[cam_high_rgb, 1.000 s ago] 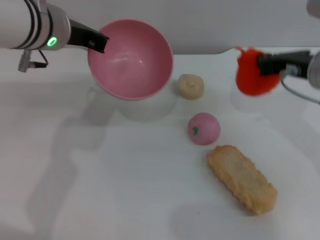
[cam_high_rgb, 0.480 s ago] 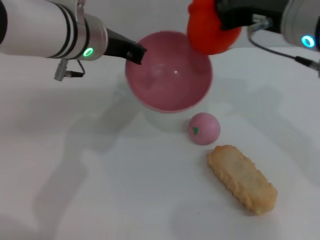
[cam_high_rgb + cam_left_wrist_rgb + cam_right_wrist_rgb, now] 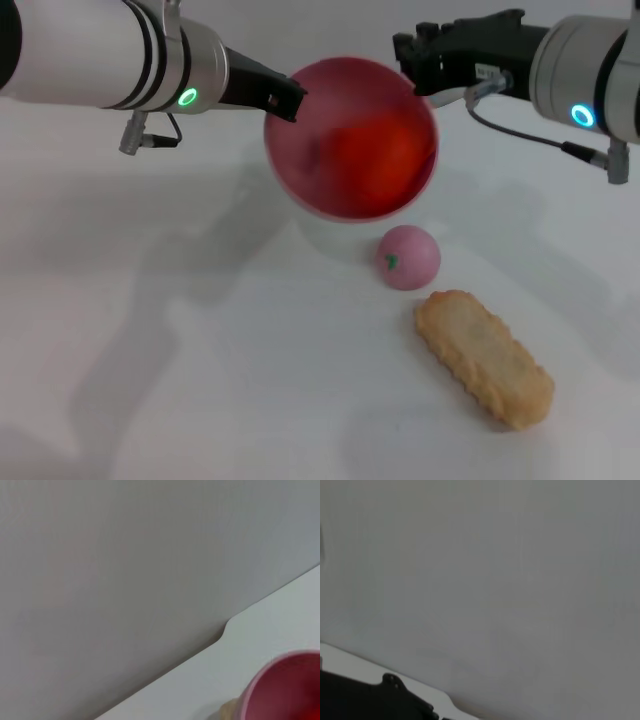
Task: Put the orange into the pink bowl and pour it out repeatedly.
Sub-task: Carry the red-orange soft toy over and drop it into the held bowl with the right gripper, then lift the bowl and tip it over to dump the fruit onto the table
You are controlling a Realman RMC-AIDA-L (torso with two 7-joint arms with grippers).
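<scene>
The pink bowl [image 3: 300, 180] hangs above the table at the back centre, tipped toward me. My left gripper [image 3: 285, 98] is shut on its left rim. The orange [image 3: 375, 160] lies inside the bowl as a bright orange-red blur against the inner wall. My right gripper [image 3: 415, 65] hovers just over the bowl's far right rim, open and holding nothing. In the left wrist view the bowl's rim [image 3: 272, 680] fills the lower corner, with a sliver of the orange [image 3: 315, 714] inside it.
A small pink ball [image 3: 407, 257] with a green mark sits on the white table just in front of the bowl. A long breaded piece [image 3: 484, 357] lies to the front right. A beige bun's edge [image 3: 227, 712] peeks from behind the bowl.
The orange has left my right gripper and dropped into the bowl. The right gripper has opened and stays above the far rim. The bowl shifted slightly right under my left gripper.
</scene>
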